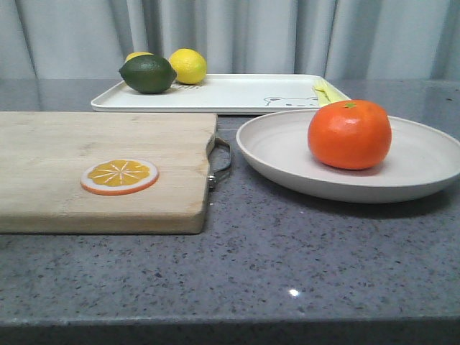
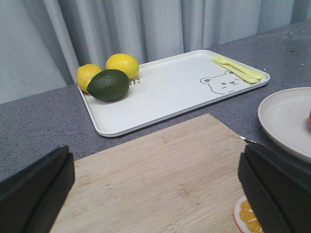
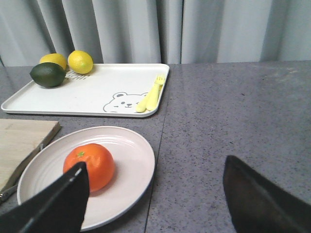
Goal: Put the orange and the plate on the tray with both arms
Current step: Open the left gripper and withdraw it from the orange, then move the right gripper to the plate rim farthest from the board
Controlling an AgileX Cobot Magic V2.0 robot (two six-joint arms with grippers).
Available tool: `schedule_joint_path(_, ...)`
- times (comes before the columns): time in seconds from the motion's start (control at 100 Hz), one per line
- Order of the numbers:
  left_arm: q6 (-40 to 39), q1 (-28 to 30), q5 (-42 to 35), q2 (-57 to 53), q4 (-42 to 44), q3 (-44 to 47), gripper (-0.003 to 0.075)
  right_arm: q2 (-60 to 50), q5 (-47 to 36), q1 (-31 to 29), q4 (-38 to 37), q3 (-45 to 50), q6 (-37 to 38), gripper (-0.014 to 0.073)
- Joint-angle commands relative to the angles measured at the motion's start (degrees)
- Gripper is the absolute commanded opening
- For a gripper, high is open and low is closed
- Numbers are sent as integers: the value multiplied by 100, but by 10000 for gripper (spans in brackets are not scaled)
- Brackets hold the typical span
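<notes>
Sitting on plate [image 1: 431, 154], near its middle: orange [image 1: 350, 134], whole, green stem mark up. Plate itself on bench [image 1: 287, 266], just in front of tray [image 1: 244, 93], not on it; rim close to tray's near edge, contact not determinable. Task status: neither item on tray, nothing gripped, both transfers outstanding. Left claw [image 2: 155, 194]: spread wide, empty, poised over cutting board [image 1: 86, 165]. Right claw [image 3: 160, 199]: spread wide, empty, poised above bare bench to right of plate. Tray contents: two lemons [image 1: 188, 65] and dark green avocado [image 1: 147, 74] at far-left corner; yellow fork-and-spoon set [image 3: 153, 93] beside bear drawing at right end. Middle of tray bare; judged room enough for plate only if kept off cutlery and fruit. Elsewhere: orange slice disc [image 1: 119, 176] on cutting board, board's metal handle [image 1: 221, 162] near plate rim.
</notes>
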Motion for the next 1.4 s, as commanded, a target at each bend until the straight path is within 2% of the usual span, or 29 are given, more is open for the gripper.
schedule_joint_path(0.0, -8, 19, -290, -13, -48, -139, 660, 256, -567, -23, 221, -186, 4, 573)
schedule_joint_path(0.17, -8, 19, -290, -13, -48, -139, 660, 1090, -834, -23, 383, -186, 4, 572)
schedule_joint_path(0.62, -8, 19, -290, -13, -48, -139, 660, 3875, -2418, -12, 1124, -231, 4, 572)
schedule_joint_path(0.95, -8, 19, -290, -13, -48, -135, 660, 5283, -2316, -12, 1125, -846, 4, 572)
schedule_joint_path(1.39, -8, 19, -290, -13, -48, -135, 660, 5809, -2089, 179, 1130, -1050, 4, 572)
